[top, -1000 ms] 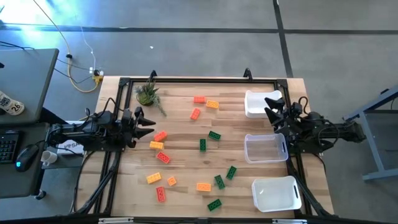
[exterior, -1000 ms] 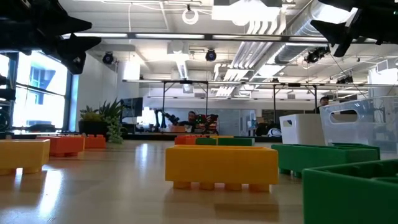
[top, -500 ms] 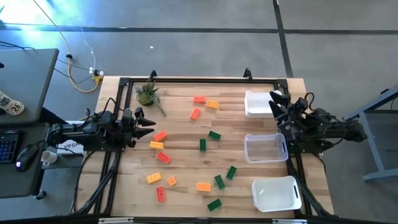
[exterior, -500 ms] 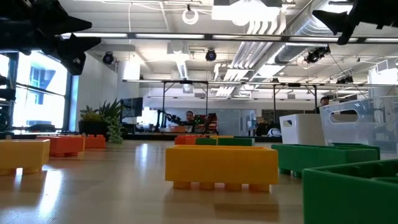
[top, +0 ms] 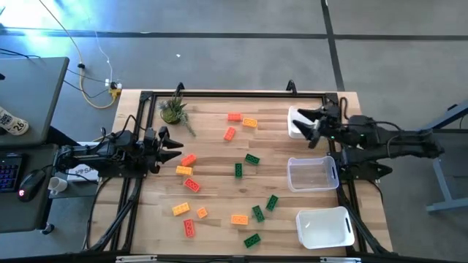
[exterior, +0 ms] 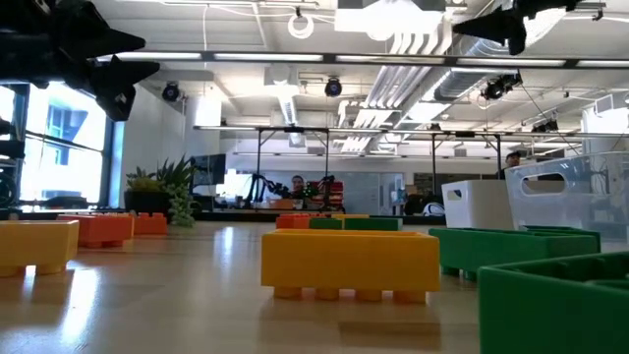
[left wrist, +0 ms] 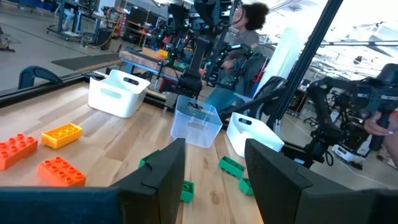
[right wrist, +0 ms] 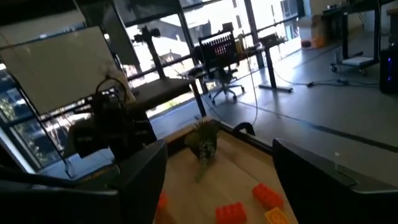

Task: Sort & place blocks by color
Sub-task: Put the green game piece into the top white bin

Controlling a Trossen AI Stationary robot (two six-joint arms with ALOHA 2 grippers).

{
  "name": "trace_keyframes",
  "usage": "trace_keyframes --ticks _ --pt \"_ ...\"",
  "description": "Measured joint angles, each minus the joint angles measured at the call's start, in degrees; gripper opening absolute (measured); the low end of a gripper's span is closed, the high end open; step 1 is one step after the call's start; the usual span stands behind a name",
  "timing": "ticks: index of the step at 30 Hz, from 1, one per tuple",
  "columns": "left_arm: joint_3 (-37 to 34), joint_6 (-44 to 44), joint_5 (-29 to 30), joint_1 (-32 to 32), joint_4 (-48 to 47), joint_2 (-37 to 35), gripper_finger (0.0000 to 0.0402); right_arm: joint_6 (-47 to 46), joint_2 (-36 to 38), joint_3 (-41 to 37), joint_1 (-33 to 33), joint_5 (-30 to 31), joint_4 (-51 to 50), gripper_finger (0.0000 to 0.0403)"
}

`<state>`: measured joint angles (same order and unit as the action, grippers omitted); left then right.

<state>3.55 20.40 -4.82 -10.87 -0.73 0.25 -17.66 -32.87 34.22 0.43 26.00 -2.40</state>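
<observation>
Nothing had been sorted yet, as far as I could see. All three bins along the right edge of the table [top: 219, 157] looked empty: the far bin [top: 300, 123], the clear bin [top: 311, 174] in the middle, and the near bin [top: 325, 226].

The blocks lay scattered over the wood, none of them in a bin. Two red ones [top: 234, 116] and a yellow one [top: 250, 123] sat at the far side, near the plant [top: 173, 110]. A red block [top: 189, 158] and a yellow block [top: 183, 170] lay just in front of the left arm. The green blocks [top: 252, 158] ran in a loose line down the middle toward the near edge, ending in one green block [top: 252, 239] close to the near bin. More yellow and red pieces [top: 180, 210] lay at the near left.

The right gripper [top: 306, 124] hung above the far bin, fingers spread and holding nothing; from its wrist camera the two fingers [right wrist: 323, 174] stood well apart, pointed across the table toward the plant and the red blocks in front of it. The left gripper [top: 174, 146] waited at the left edge, its fingers [left wrist: 161, 171] also parted and empty.

So I judged the whole job lay ahead: every block had to be picked up and carried to a bin of its colour. The right arm looked the likelier one to start.
</observation>
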Motion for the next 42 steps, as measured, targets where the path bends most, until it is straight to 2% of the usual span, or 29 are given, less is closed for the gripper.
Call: trace_keyframes --ticks 8,18,22,31,42 --pt "0.0 0.02 0.11 0.0 -1.85 0.0 0.0156 -0.67 -12.04 5.31 -0.02 -2.01 -2.7 0.0279" --pt "0.0 0.5 0.45 -0.02 -4.26 0.0 0.0156 -7.83 -23.54 8.51 0.0 -5.64 -2.69 0.0279" --pt "0.0 0.48 0.99 -0.02 -4.25 0.0 0.0156 -6.78 -28.59 10.36 -0.02 -7.82 -2.7 0.0279" --pt "0.0 0.47 1.01 -0.02 -4.24 0.0 0.0156 -2.57 -38.71 13.59 -0.04 -8.04 -4.26 0.0279" --pt "0.0 0.46 1.01 0.0 -4.3 0.0 0.0156 -1.54 -48.55 13.87 -0.04 -10.09 -5.3 0.0279"
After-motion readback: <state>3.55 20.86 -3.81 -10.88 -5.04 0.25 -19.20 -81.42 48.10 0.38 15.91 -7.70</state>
